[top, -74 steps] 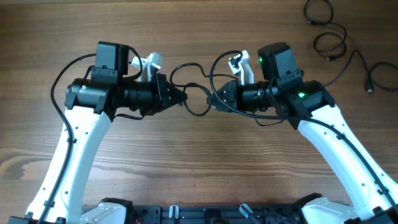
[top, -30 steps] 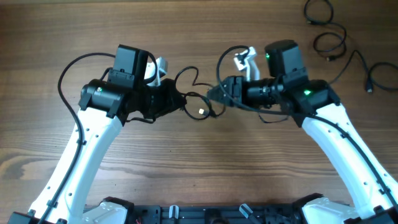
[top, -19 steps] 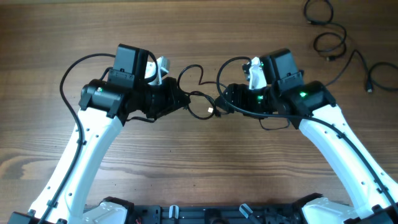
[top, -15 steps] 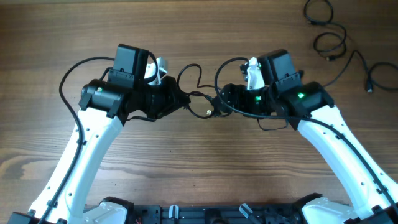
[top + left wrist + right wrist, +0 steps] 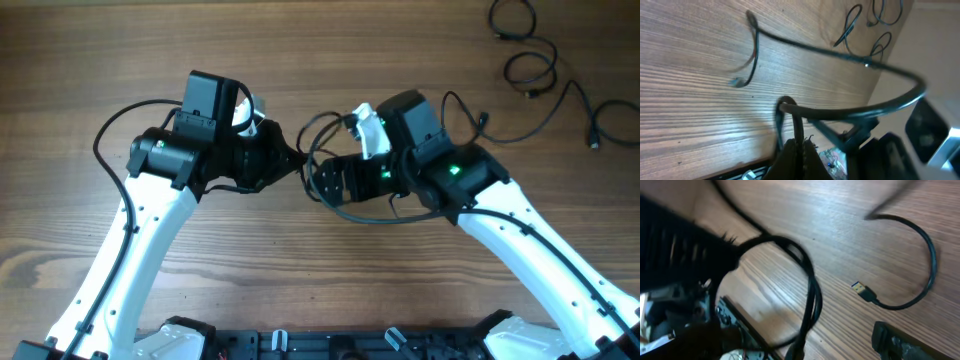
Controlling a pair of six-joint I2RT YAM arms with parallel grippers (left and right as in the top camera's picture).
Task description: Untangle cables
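1. While both arms meet over the middle of the worktop (image 5: 320,290), you are in the separating step: the black cable (image 5: 840,55) hangs in loops between them, partly lifted off the wood
2. Your left end effector (image 5: 795,145) has its fingers pressed together on a tight bend of the black cable. From that pinch, the left wrist view shows the cable sweeping out in a wide arc and running back across the grain
3. Your right end effector (image 5: 322,182) sits just beside the left one in the overhead view. A loop of cable hangs close in front of its camera, but its fingers are open and hold nothing
4. The USB plug (image 5: 863,292) is a free end hanging above the wood beyond that loop, apart from both arms
5. The spare cables (image 5: 530,62) lie coiled at the far right corner, well apart and not involved
6. Judgement: untangling looks under way but unfinished, since a closed loop remains. The next move calls for you to take a hold on the right, then draw the arms apart slowly so the loop opens rather than cinches, leaving the plug free to pass through
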